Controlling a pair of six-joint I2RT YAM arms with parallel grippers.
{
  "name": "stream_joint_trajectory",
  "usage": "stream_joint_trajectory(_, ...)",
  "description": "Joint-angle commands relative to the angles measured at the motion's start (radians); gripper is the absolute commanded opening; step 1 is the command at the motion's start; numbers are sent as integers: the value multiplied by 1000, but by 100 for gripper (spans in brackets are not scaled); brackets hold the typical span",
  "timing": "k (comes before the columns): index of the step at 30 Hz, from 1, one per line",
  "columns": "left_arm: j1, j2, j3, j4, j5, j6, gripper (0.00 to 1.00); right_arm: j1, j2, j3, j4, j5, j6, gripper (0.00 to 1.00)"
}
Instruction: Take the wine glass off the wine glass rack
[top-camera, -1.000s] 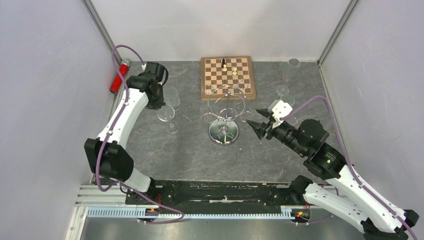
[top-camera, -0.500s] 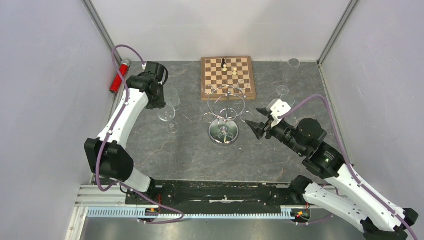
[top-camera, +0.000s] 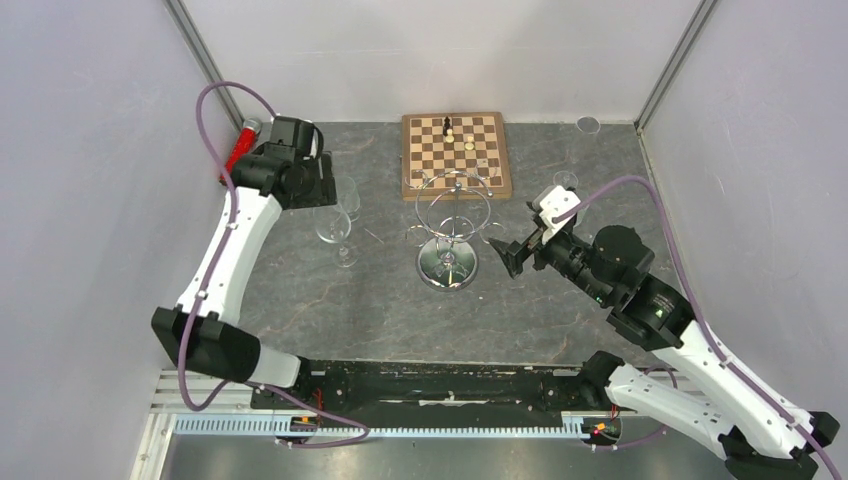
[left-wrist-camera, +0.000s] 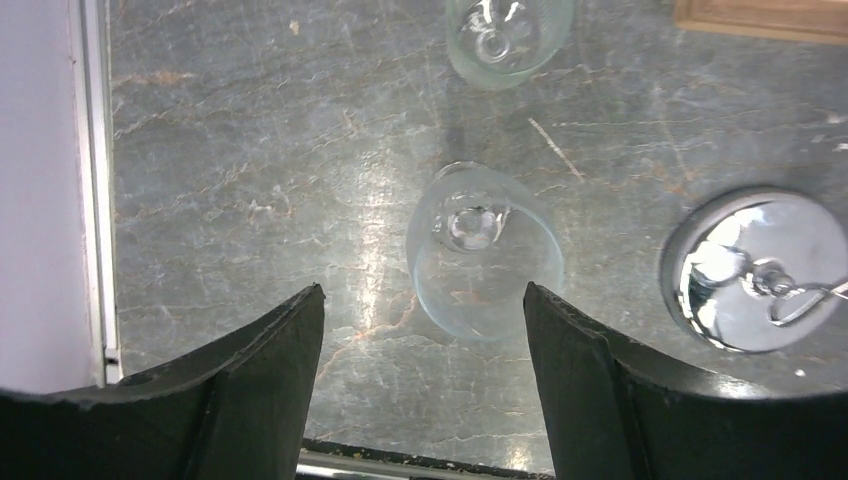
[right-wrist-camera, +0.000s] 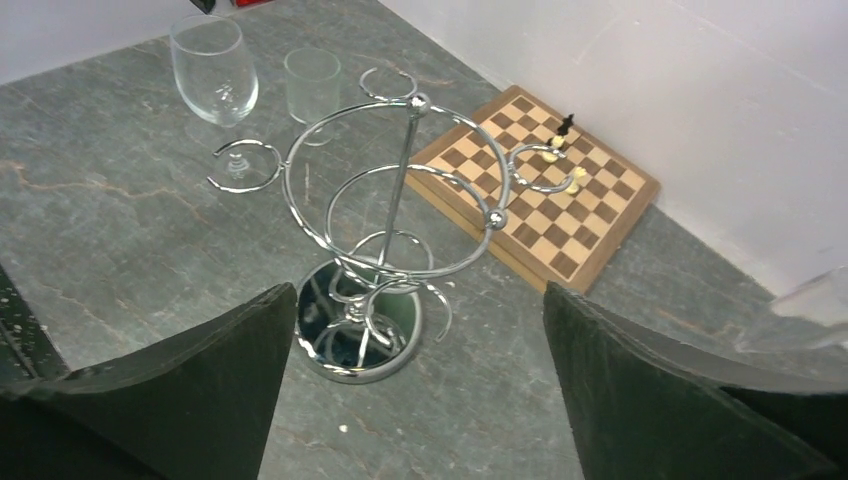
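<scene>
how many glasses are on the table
4: near glass and far glass beside the left arm, third glass beyond the right gripper, corner glass far right. More may be hidden.

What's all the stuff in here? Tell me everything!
wine glass rack: one, shiny silver, centre.
wine glass: one, clear, standing left of rack.
tumbler: one, clear, behind that wine glass.
corner glass: one, clear, far right corner.
half-hidden glass: one, clear, right side.
chessboard: one, brown wood, behind rack.
chess pieces: few, black and pale, on chessboard.
red tube: one, red, far left.
table: one, grey stone look.
left gripper: one, black, open above wine glass.
right gripper: one, black, open, facing rack.
</scene>
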Motion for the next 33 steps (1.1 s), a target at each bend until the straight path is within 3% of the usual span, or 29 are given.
stream_joint_trajectory(1,6,-93,26,36,75,43,80,2,24,83,-26,49,-13,98)
stream_joint_trajectory(7,4,-183,-4,84,221,79,80,1,39,109,-60,126,17,98)
stream_joint_trajectory(19,-1,-339,-87,196,553,68,80,1,83,140,-143,425,117,98)
stream_joint_trajectory(33,-2,-462,-148,276,553,56,80,1,19,113,-185,595,156,98)
